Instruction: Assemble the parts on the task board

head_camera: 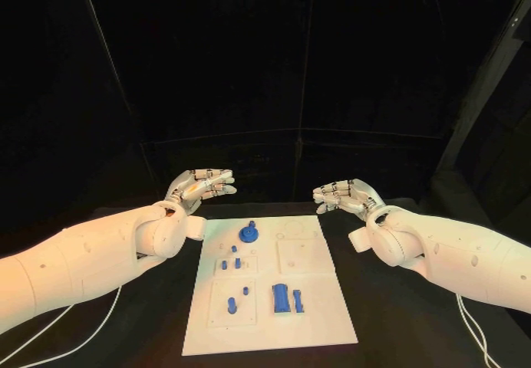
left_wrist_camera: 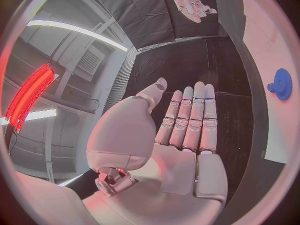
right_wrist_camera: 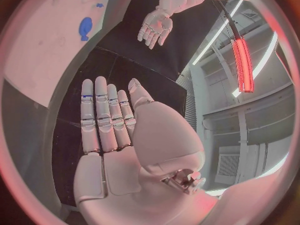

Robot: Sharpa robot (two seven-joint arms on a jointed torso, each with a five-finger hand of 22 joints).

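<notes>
The white task board lies in the middle of the black table. A round blue gear-like part stands near its far edge. Small blue pegs sit in the left middle plate, two more lower left, and a larger blue block beside them. My left hand hovers beyond the board's far left corner, palm flat, fingers straight, holding nothing. My right hand hovers beyond the far right corner, equally flat and empty. The gear appears in both wrist views.
Black table surface surrounds the board on all sides. White cables run under the left arm and another under the right arm. A dark backdrop rises behind the table.
</notes>
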